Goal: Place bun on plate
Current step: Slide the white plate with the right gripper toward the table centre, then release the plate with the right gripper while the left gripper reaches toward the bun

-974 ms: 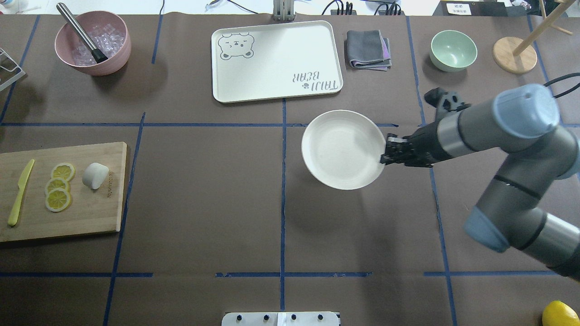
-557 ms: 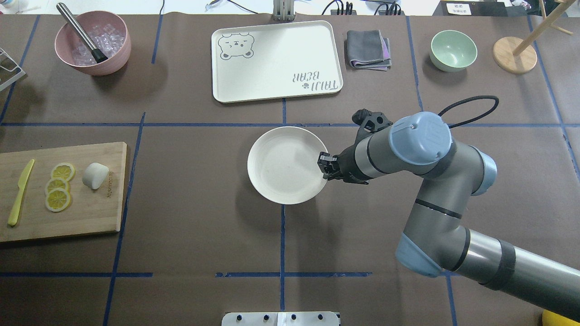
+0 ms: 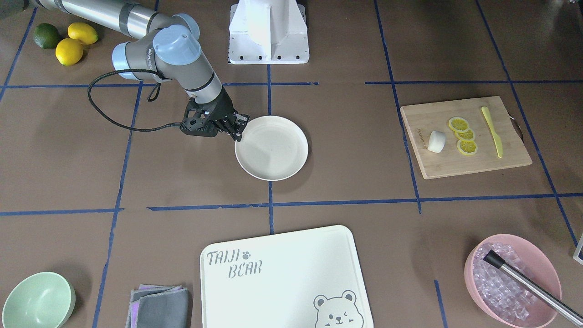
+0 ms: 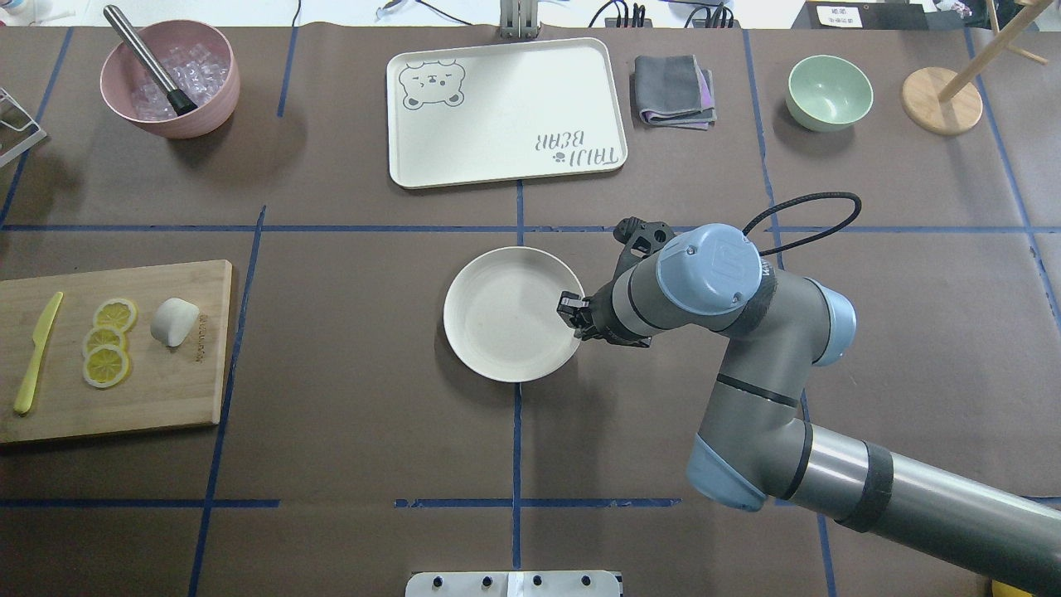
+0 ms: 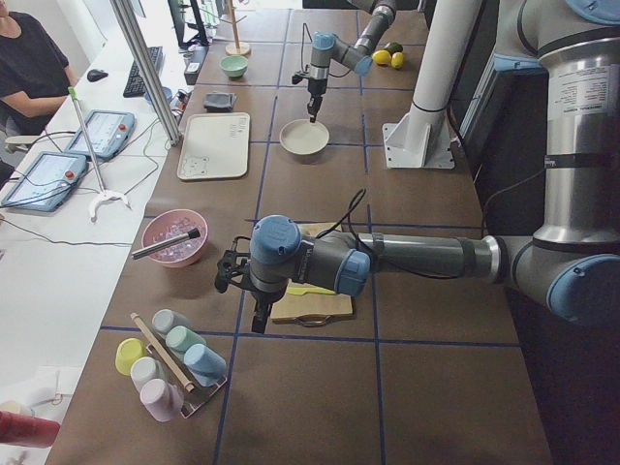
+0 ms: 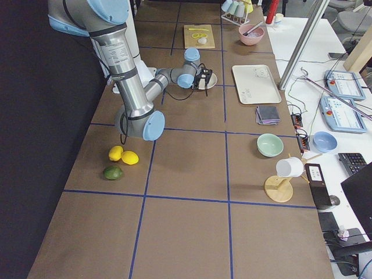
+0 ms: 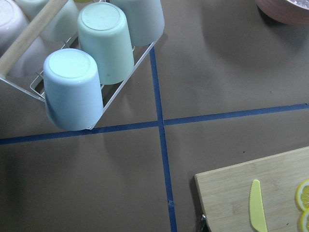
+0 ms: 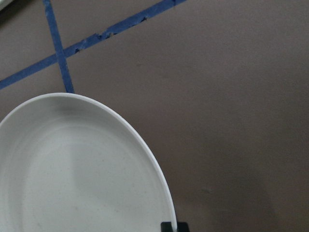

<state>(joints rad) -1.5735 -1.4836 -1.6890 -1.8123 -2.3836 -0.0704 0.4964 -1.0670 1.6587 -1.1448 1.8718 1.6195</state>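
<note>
The bun [image 4: 174,321] [image 3: 436,141], a small white lump, lies on a wooden cutting board [image 4: 166,390] at the table's left, beside lemon slices [image 4: 108,342]. The cream plate [image 4: 497,315] [image 3: 273,150] [image 8: 72,169] sits near the table's middle. My right gripper [image 4: 570,313] [image 3: 239,127] is shut on the plate's right rim. Whether the plate rests on the table or hangs just above it, I cannot tell. My left gripper [image 5: 258,322] hangs beyond the board's outer end, far from the bun. I cannot tell whether it is open or shut.
A bear-printed tray [image 4: 506,116], a folded cloth [image 4: 673,89], a green bowl [image 4: 829,91] and a pink bowl of ice [image 4: 170,79] line the far side. A yellow knife [image 4: 37,352] lies on the board. A rack of cups [image 7: 96,58] stands past the board's end.
My right arm has carried the plate leftwards from the right half to the table's middle and a little nearer. The bun and board have not moved.
</note>
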